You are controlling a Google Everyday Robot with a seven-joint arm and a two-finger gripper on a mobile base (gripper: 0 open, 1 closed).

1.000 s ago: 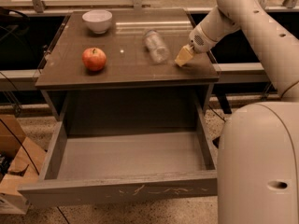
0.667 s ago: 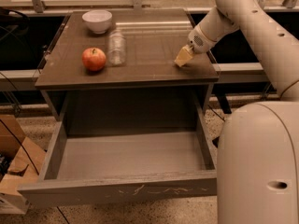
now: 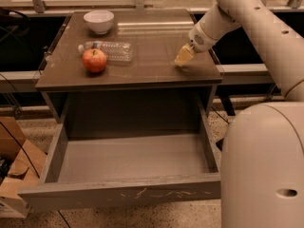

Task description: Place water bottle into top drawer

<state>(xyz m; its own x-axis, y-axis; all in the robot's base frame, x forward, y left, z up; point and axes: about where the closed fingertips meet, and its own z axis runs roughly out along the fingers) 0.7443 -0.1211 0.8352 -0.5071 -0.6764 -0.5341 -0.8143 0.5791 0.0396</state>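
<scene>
**Q:** Camera view, quick check: where's the water bottle (image 3: 108, 50) seen, and what can be said about the tool?

**A:** The water bottle is seen lying on its side at the back left of the counter (image 3: 152, 70), white cap pointed left. It's tucked just behind the red apple (image 3: 94, 60), and the two look to be touching. A white bowl (image 3: 99, 21) is set further back, near the rear edge and apart from both.

The tool (image 3: 184, 56) is found over on the right side of the counter, well apart from the bottle, with its pale tips lowered right to the surface. The tips are spread apart, and nothing is held between them. The arm (image 3: 247, 13) is seen coming in from the upper right.

**Q:** And the top drawer?

**A:** The top drawer (image 3: 128, 158) is pulled all the way out under the counter. Only plain grey floor is shown inside, and pale scratches are seen along the front panel. A cardboard box (image 3: 14, 175) is parked on the floor to its left.
</scene>
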